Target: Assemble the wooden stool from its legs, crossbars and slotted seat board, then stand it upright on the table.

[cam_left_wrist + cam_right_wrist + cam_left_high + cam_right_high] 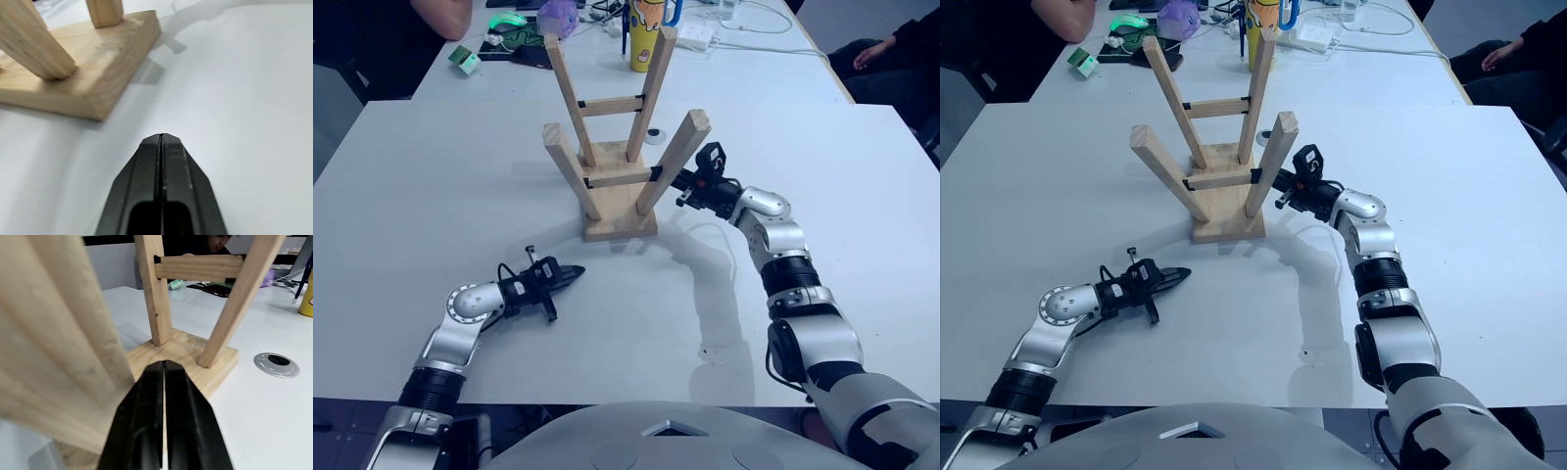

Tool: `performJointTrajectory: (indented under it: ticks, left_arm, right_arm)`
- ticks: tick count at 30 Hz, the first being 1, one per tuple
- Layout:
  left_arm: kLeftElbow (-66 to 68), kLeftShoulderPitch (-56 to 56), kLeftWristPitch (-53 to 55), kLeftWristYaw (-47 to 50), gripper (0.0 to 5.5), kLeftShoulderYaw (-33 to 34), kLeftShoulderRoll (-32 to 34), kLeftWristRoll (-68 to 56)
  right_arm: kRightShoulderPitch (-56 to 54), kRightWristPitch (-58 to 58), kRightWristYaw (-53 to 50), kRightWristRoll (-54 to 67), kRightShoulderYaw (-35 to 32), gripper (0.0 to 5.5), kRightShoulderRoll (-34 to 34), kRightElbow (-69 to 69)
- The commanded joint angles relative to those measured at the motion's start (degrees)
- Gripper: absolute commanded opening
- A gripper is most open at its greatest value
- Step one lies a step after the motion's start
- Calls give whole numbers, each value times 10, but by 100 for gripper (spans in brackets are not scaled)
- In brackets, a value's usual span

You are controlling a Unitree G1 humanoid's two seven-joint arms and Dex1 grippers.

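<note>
The wooden stool stands upside down mid-table, its seat board (625,223) flat on the white table (431,196) and its legs (673,160) splayed upward. Crossbars (613,105) join the legs in pairs. My right gripper (681,185) is shut with nothing in it, its tips close beside the near right leg (58,347), level with the lower crossbar (619,179); the seat board (215,367) lies just beyond them. My left gripper (570,272) lies low over the table in front of the stool, shut and empty, pointing toward the seat board's corner (98,83).
A round grey cable grommet (654,135) sits in the table behind the stool. On the table behind stand a yellow bottle (646,37), a green box (464,60), a purple object (558,14) and cables. The white surface is bare on both sides of the stool.
</note>
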Motion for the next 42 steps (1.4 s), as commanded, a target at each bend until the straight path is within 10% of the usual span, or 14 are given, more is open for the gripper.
performJointTrajectory:
  ticks: [1,9,14,27,34,42]
  left_arm:
    - [56,-57,7,82,1,-19,-26,70]
    - [102,-119,21,149,1,-26,-41,107]
    - [93,-112,34,167,1,-32,-56,106]
    - [2,-43,113,275,1,-34,-103,146]
    - [-84,42,179,313,1,-11,-128,125]
    - [-118,90,237,331,1,-6,-193,66]
  right_arm:
    - [-21,-29,44,-13,22,0,9,8]
    - [27,-38,118,-53,121,0,34,-63]
    - [77,-22,-72,-124,123,0,65,-77]
    - [477,204,-156,-1,61,0,-3,-688]
    - [638,47,-196,-65,-63,0,-72,-592]
    - [461,23,-365,-117,-87,0,-3,-364]
